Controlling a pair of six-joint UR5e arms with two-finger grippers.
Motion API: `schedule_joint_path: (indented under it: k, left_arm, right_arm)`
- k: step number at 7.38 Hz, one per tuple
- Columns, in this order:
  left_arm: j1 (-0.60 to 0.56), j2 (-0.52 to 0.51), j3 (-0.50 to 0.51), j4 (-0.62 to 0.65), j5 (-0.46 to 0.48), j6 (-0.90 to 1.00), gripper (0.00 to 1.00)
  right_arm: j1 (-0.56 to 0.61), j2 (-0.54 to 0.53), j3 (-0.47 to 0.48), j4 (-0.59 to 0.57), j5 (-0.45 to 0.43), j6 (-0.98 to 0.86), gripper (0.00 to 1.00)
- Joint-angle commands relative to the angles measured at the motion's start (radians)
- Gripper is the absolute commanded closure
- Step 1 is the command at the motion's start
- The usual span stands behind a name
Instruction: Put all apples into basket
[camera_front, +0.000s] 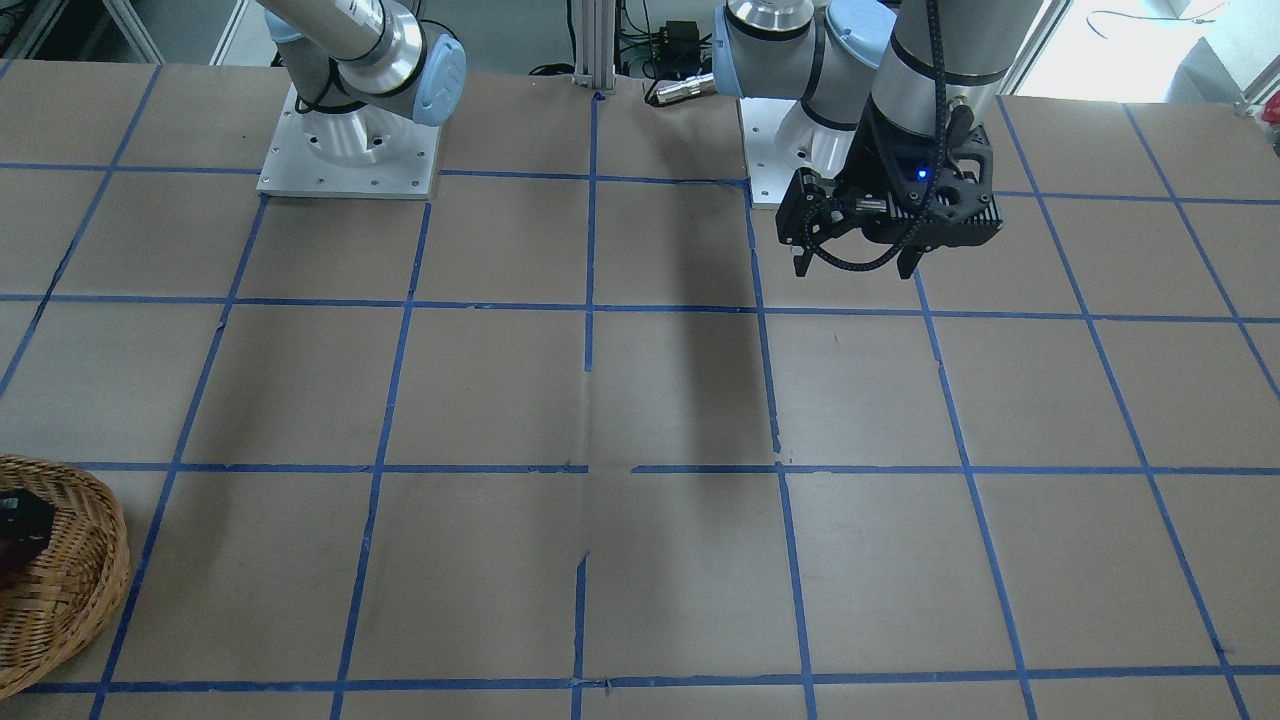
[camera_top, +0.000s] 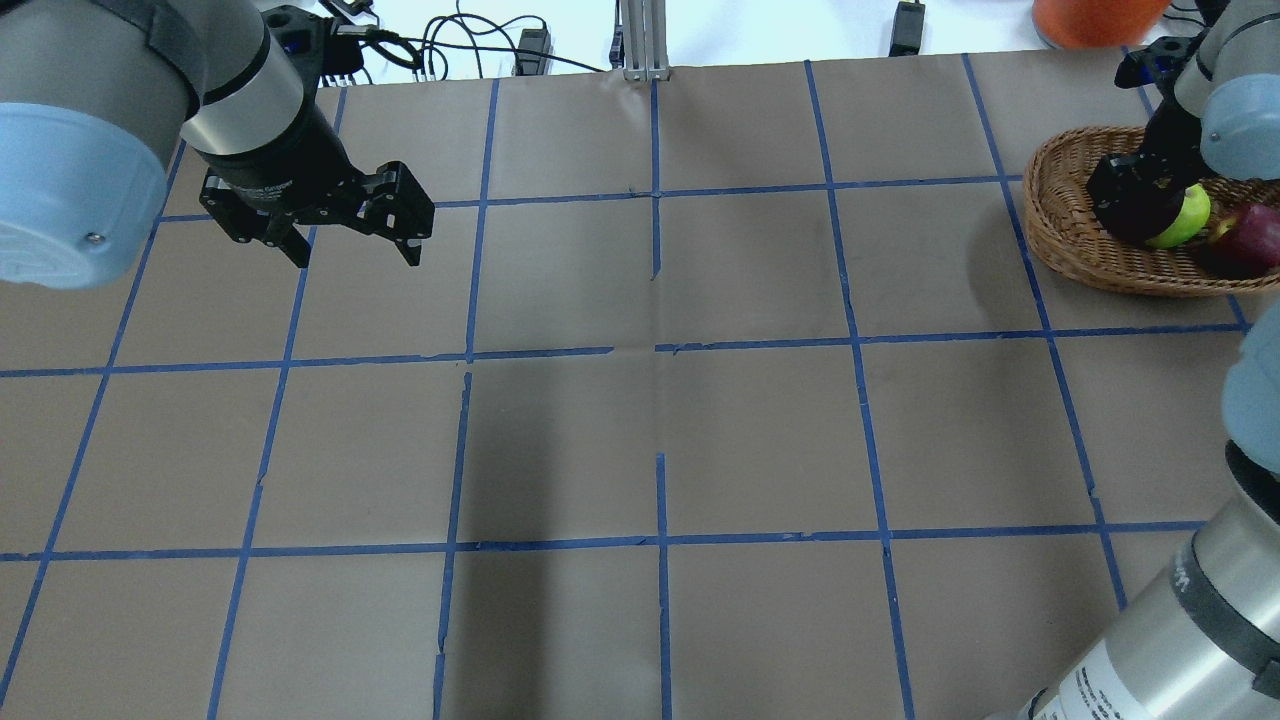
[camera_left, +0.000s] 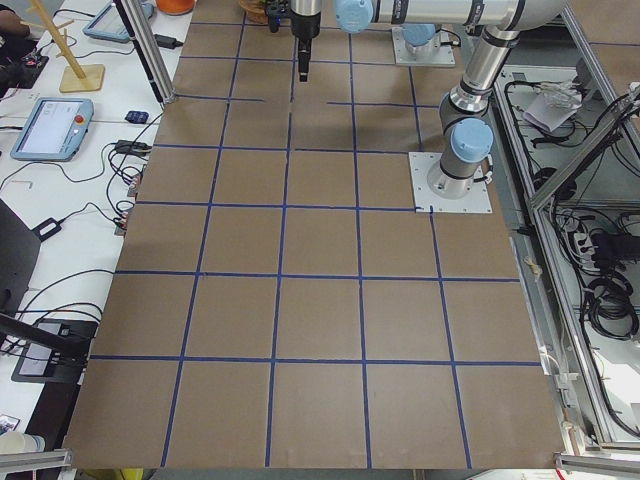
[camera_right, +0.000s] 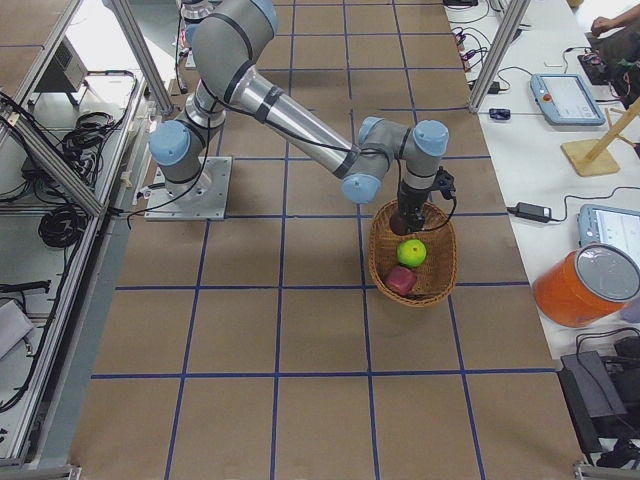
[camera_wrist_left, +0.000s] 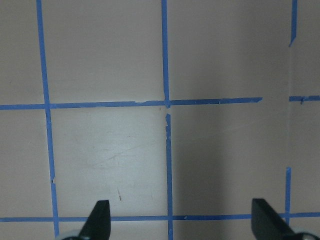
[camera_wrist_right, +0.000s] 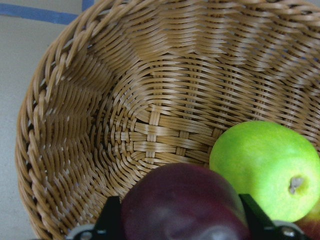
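Right gripper releases maroon apple inside basket | green apple just beside it, red apple beyond | left gripper jaws spread over table

Overhead camera looks forward and down; the front one faces it across the worktop; side cameras look along it; wrist cameras sit close. Overhead and right-end views share the basket
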Motion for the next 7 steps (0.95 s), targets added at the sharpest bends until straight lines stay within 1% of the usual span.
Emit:
schedule_joint_path:
  k: [1, 2, 3, 4, 5, 6, 7]
  left_arm:
    - [0.002, 0.0, 0.0, 0.002, -0.002, 0.002, 0.0]
    - [0.0, 0.0, 0.0, 0.002, -0.002, 0.002, 0.0]
    - [0.0, 0.0, 0.0, 0.002, -0.002, 0.002, 0.0]
    - [0.0, 0.0, -0.003, 0.002, -0.002, 0.0, 0.0]
    - [0.0, 0.003, -0.006, 0.002, -0.003, 0.0, 0.0]
    - [0.0, 0.006, -0.011, 0.002, -0.002, 0.0, 0.0]
    - [0.002, 0.006, -0.011, 0.002, -0.002, 0.0, 0.0]
  right_arm:
    - [0.008, -0.022, -0.027, 0.013, 0.009, 0.01, 0.0]
    - [0.054, -0.05, -0.05, 0.063, 0.009, 0.035, 0.0]
    - [0.127, -0.102, -0.076, 0.17, 0.007, 0.166, 0.0]
    - [0.22, -0.164, -0.084, 0.295, 0.031, 0.301, 0.0]
    - [0.315, -0.217, -0.081, 0.351, 0.092, 0.386, 0.0]
    - [0.424, -0.283, -0.075, 0.45, 0.102, 0.524, 0.0]
    - [0.565, -0.344, -0.057, 0.494, 0.107, 0.61, 0.0]
